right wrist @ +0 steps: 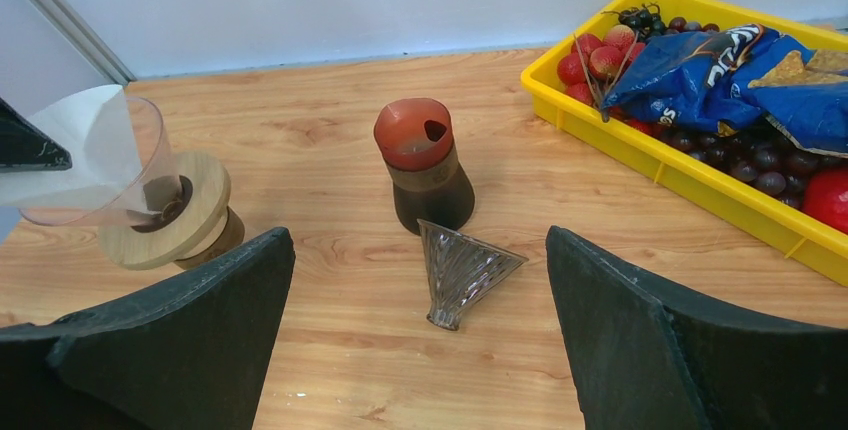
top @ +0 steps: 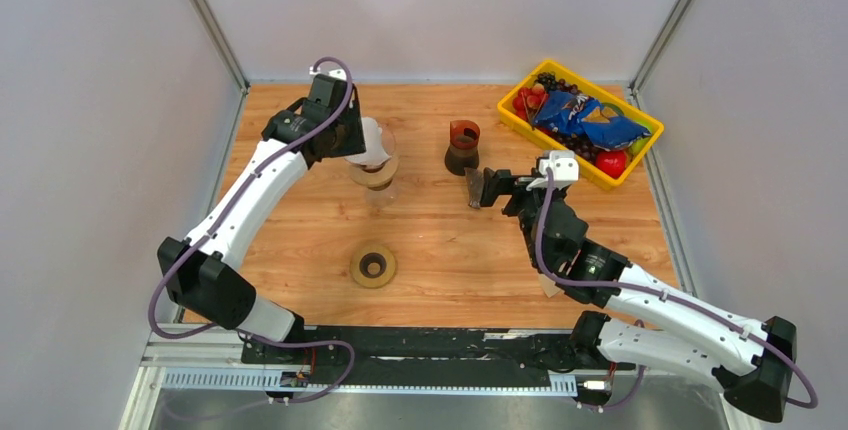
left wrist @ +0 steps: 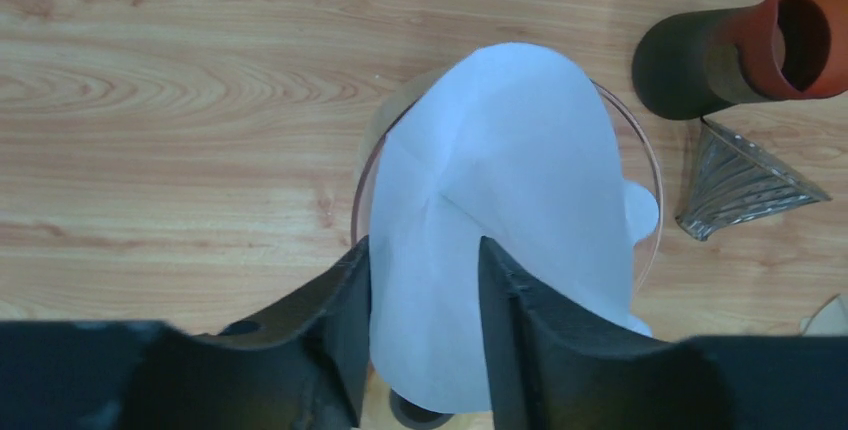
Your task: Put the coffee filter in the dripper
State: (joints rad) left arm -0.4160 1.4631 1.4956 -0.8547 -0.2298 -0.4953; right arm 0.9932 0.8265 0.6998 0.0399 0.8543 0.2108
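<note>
The white paper coffee filter (left wrist: 500, 170) sits point-down inside a clear glass dripper (left wrist: 655, 205) on a wooden collar (right wrist: 190, 220), at the table's back left (top: 372, 165). My left gripper (left wrist: 425, 260) is above the dripper's left rim, its fingers closed partway with the filter's left side between them. The filter also shows in the right wrist view (right wrist: 85, 140). My right gripper (right wrist: 418, 235) is open and empty, high over mid-table (top: 480, 188), with a ribbed glass cone (right wrist: 462, 270) lying on its side between and beyond its fingers.
A brown pot with a red lid (top: 463, 145) stands just behind the ribbed cone (top: 474, 188). A yellow tray (top: 520, 115) of fruit and a blue snack bag is at the back right. A round wooden ring (top: 373, 267) lies near the front centre.
</note>
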